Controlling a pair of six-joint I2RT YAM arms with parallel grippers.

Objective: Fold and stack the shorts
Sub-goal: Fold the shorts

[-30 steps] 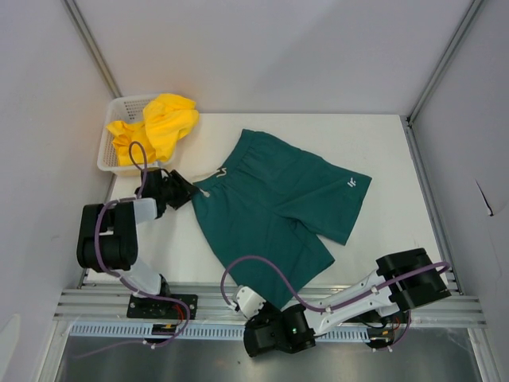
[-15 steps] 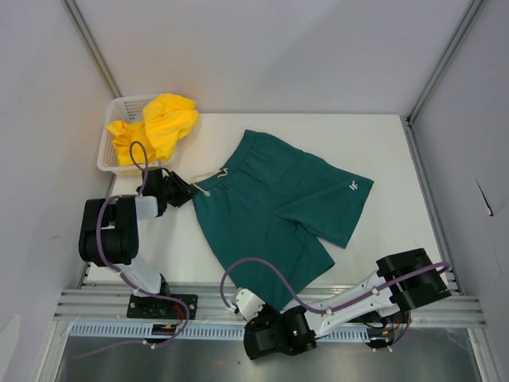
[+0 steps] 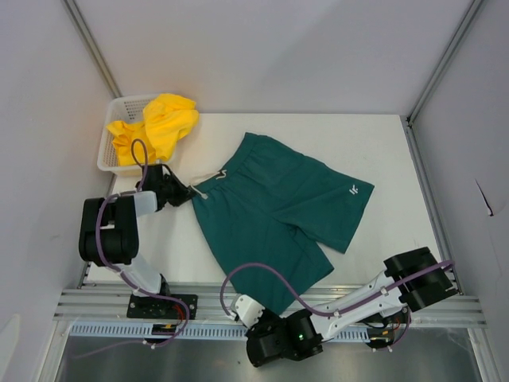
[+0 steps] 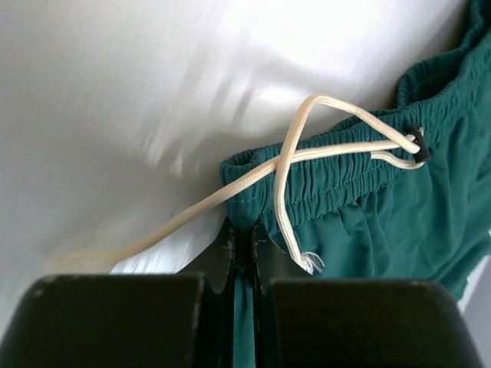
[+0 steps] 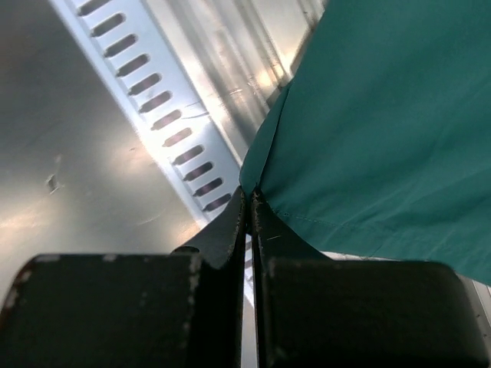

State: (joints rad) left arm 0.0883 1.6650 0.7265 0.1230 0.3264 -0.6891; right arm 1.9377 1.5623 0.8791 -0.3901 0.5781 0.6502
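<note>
The dark teal-green shorts lie spread flat on the white table, waistband to the upper left, white drawstring trailing loose. My left gripper is shut on the waistband's left corner, with teal cloth pinched between its jaws. My right gripper is shut on the hem corner of the near leg, which hangs past the table's front edge over the metal rail. The bright yellow shorts sit crumpled in the white mesh basket at the far left.
The slotted aluminium rail runs along the near edge under the held hem. Grey walls with metal frame posts close in the table on the left, back and right.
My left gripper has closed on the waistband corner. The right arm has drawn slightly nearer with the hem corner, and the teal shorts have shifted a little.
</note>
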